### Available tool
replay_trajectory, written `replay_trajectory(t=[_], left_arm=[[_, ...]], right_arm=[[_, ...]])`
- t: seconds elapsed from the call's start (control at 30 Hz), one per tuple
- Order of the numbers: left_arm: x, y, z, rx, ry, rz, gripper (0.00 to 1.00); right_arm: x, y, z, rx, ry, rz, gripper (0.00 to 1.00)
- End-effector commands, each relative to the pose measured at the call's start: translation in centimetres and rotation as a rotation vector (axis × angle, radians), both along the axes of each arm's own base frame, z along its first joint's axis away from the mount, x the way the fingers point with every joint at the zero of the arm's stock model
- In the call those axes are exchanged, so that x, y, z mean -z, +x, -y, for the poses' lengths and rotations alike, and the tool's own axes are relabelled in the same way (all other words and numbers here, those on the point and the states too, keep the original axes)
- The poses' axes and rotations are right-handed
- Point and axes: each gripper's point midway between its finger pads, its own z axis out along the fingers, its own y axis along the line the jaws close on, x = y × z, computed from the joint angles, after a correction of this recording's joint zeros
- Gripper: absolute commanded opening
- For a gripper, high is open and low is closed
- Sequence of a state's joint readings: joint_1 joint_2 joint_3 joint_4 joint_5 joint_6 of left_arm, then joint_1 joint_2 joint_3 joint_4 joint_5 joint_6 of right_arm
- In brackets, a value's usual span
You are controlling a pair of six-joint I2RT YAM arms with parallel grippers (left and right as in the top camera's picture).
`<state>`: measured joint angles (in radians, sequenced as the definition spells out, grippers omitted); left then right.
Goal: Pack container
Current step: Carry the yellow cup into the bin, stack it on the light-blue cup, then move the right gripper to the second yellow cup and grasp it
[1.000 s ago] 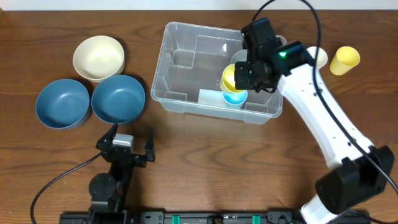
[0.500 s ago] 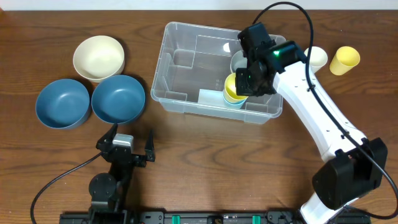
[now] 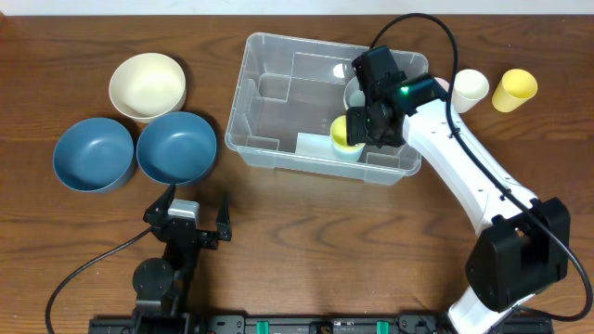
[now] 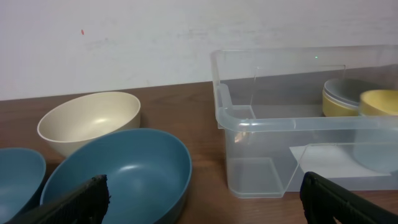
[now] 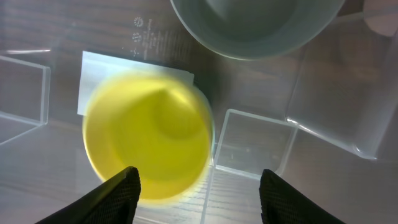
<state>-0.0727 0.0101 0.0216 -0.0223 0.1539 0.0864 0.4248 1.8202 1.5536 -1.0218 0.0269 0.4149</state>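
The clear container (image 3: 243, 93) stands at the table's back centre. Inside, at its front right, a yellow cup (image 3: 345, 133) sits nested in a light blue cup (image 3: 349, 152), with a grey bowl (image 3: 357, 93) behind them. My right gripper (image 3: 367, 125) hovers just above the yellow cup (image 5: 149, 146), open (image 5: 204, 193), its fingers apart and not touching the cup. My left gripper (image 3: 192, 211) is held up above the table near the front edge, open and holding nothing (image 4: 202, 199). Its view shows the container (image 4: 280, 121) and the yellow cup (image 4: 380, 102) through the wall.
A cream bowl (image 3: 147, 85) and two blue bowls (image 3: 93, 154) (image 3: 176, 147) lie left of the container. A white cup (image 3: 470, 88) and another yellow cup (image 3: 514, 89) stand to its right. The right arm reaches over the container's right rim.
My right gripper lowered the yellow cup into the light blue cup inside the container, then opened and let it go. The left arm has not moved.
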Motion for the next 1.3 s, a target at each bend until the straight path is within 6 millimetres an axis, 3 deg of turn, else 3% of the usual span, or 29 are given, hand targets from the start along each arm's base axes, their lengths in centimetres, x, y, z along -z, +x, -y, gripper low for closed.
replay_trajectory(t=[0.0, 0.13, 0.27, 0.37, 0.7, 0.97, 1.17, 1.27], left_arm=[[1.5, -0.1, 0.2, 0.014, 0.011, -0.043, 0.98], [1.5, -0.1, 0.2, 0.014, 0.010, -0.043, 0.98], [1.5, -0.1, 0.2, 0.014, 0.010, -0.043, 0.98], [1.5, -0.1, 0.2, 0.014, 0.010, -0.043, 0.98], [1.5, -0.1, 0.2, 0.014, 0.010, -0.043, 0.98], [1.5, -0.1, 0.2, 0.014, 0.010, -0.043, 0.98], [1.5, -0.1, 0.2, 0.014, 0.010, -0.043, 0.98], [1.5, -0.1, 0.2, 0.014, 0.011, -0.043, 0.98]], right_arm=[[-1.9, 1.0, -0.3, -0.016, 0.006, 0.050, 0.63], [-5.2, 1.9, 0.3, -0.003, 0.023, 0.102, 0.63], [-8.6, 3.0, 3.5, 0.075, -0.001, 0.166, 0.63], [-9.7, 4.0, 7.3, 0.165, -0.026, 0.188, 0.63], [-9.6, 7.0, 21.8, 0.513, -0.042, 0.248, 0.61], [-6.0, 8.6, 30.5, 0.690, -0.046, 0.246, 0.61], [-0.2, 9.4, 33.7, 0.748, -0.034, 0.159, 0.60], [1.5, 9.7, 34.6, 0.761, -0.036, 0.144, 0.60]])
